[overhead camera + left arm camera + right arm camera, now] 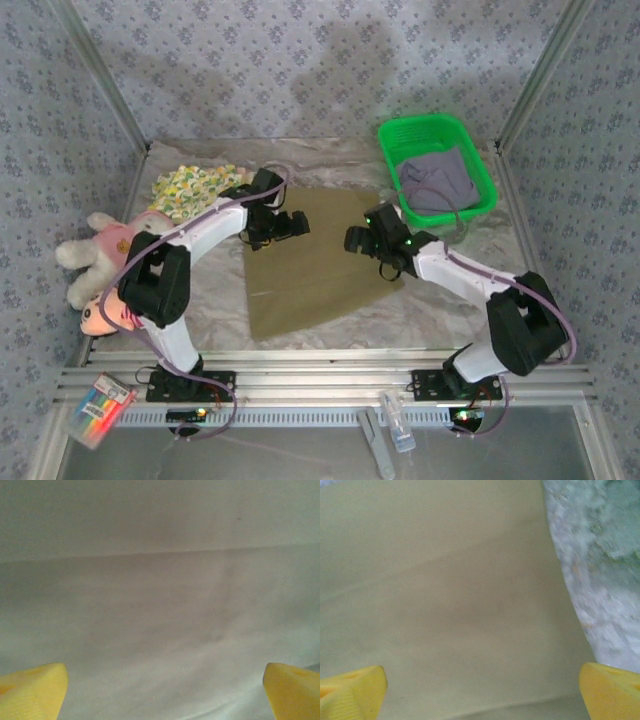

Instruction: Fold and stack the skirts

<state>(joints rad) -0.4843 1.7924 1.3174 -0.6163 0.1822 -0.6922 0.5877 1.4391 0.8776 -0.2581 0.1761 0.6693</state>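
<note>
From above, the left gripper (292, 225) hangs over the far left corner of the olive-khaki skirt (320, 275), which lies flat on the table cover (210, 290). The right gripper (358, 240) sits over the skirt's right edge, facing the left one across the cloth, and the two are apart. Past the left gripper, out to its left, lies the floral skirt (195, 190), bunched up. Further out on that side the pink plush toy (100, 265) lies at the table's edge. Beyond the right gripper and to its right stands the green basket (390, 135), with the lavender skirt (437, 182) heaped inside.

At the left wrist, the left gripper (162, 695) is spread wide, its yellow fingers (30, 692) at the bottom corners with nothing between them. Under it is a pale, blurred cloth surface with a faint line across; I can't tell which cloth.

At the right wrist, the right gripper (480, 695) is just as wide, its fingers (612, 690) clear of everything. The olive-khaki skirt (445, 605) lies directly below and ahead of it, with the crinkled table cover (600, 580) off to its right.
</note>
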